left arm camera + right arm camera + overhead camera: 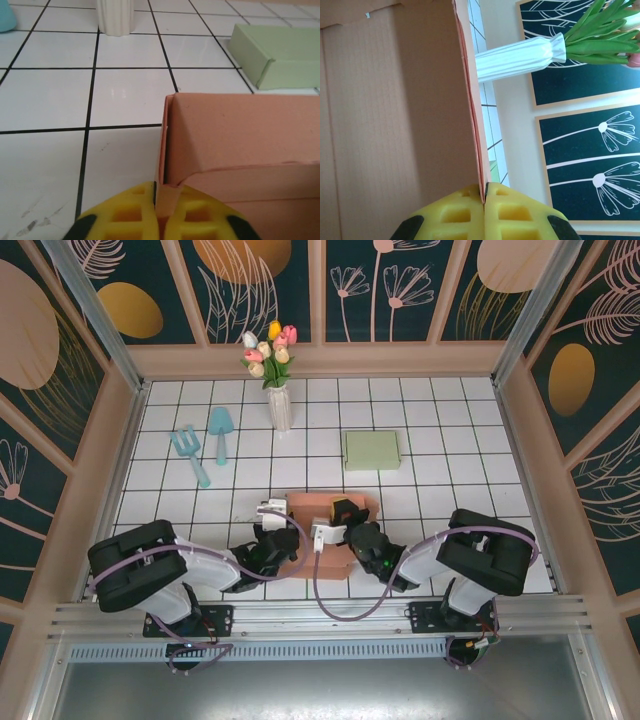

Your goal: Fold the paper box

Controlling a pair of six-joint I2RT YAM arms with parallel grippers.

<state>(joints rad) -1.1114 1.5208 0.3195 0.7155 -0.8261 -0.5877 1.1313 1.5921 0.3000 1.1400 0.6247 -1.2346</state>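
The paper box is salmon-pink card, partly folded, lying on the white tiles just ahead of the arms. In the left wrist view one wall of the box stands upright. My left gripper is shut on the near corner of that wall, with a strip of card pinched between its yellow fingers. In the right wrist view the box shows a raised side panel. My right gripper is shut on that panel's thin edge. From above, the left gripper is at the box's left side and the right gripper at its right.
A closed pale green box lies behind the pink one. A white vase of tulips stands at the back. A blue toy shovel and fork lie at the left. Patterned walls enclose the tiled floor.
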